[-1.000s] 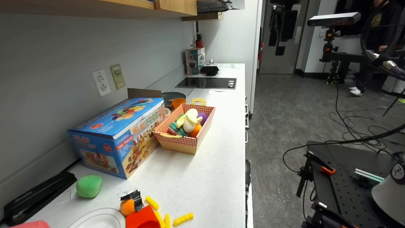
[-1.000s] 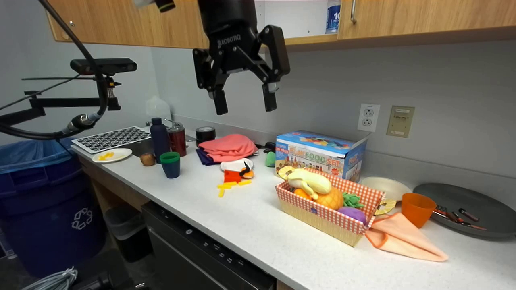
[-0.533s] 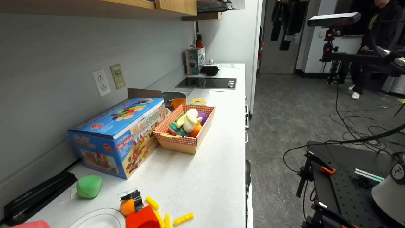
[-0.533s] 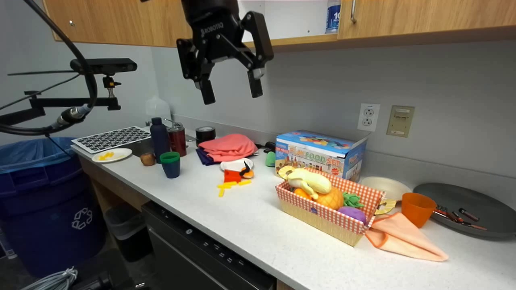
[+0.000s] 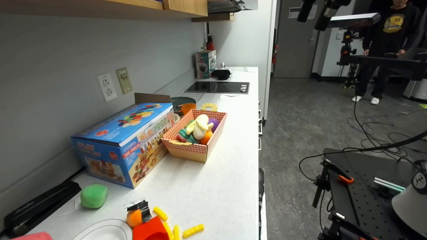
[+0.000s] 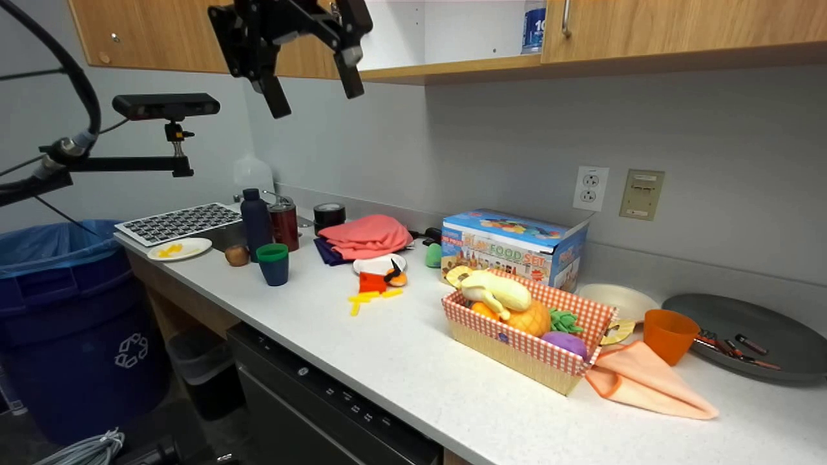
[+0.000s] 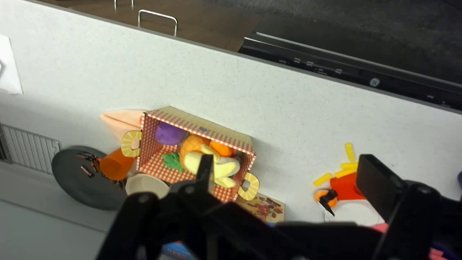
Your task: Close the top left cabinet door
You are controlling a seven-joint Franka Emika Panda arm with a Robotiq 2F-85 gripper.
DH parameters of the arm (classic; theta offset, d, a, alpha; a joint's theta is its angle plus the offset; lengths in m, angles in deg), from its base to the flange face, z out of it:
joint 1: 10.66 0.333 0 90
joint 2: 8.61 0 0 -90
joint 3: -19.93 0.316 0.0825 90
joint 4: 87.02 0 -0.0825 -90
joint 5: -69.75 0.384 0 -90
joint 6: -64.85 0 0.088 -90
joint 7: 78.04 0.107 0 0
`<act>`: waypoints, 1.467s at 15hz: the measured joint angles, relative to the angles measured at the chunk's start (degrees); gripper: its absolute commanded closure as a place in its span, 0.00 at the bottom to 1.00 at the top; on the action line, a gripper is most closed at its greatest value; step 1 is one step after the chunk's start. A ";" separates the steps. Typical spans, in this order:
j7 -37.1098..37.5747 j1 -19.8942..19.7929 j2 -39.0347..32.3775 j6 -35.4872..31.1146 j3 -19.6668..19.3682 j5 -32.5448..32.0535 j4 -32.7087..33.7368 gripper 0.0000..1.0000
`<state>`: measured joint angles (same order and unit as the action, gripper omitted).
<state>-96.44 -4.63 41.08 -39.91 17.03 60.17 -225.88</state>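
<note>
In an exterior view, a wooden upper cabinet door [image 6: 161, 39] spans the top left, partly hidden by my gripper. To its right is an open white cabinet compartment [image 6: 462, 29] with a blue-labelled bottle [image 6: 533, 29]. Further right is a wooden door [image 6: 678, 29] with a metal handle [image 6: 566, 18]. My gripper [image 6: 316, 105] is open and empty, raised in front of the left door's lower right part; its distance from the door cannot be told. The gripper also shows at the top of an exterior view [image 5: 311, 23]. In the wrist view my gripper [image 7: 285, 162] points down over the counter, its fingers wide apart.
The white counter [image 6: 362, 342] holds a checkered basket [image 6: 510, 355] of toy fruit, a play food box [image 6: 497, 248], an orange cup [image 6: 669, 332] and a dark pan [image 6: 743, 323]. A camera on a stand [image 6: 167, 106] is near the arm. A person [image 5: 390, 40] stands behind.
My gripper has moved up and to the left in one exterior view, and up and to the right in the other. It stays open. The person has stepped into fuller view.
</note>
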 measured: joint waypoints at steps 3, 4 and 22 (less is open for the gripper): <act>-0.78 2.43 3.26 -0.02 0.03 2.06 -0.02 0.00; -1.24 3.33 4.17 -0.08 0.04 2.77 -0.02 0.00; -3.10 7.34 6.51 -3.34 -0.22 7.42 -0.74 0.00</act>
<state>-99.54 2.71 47.59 -43.25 16.82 67.59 -226.62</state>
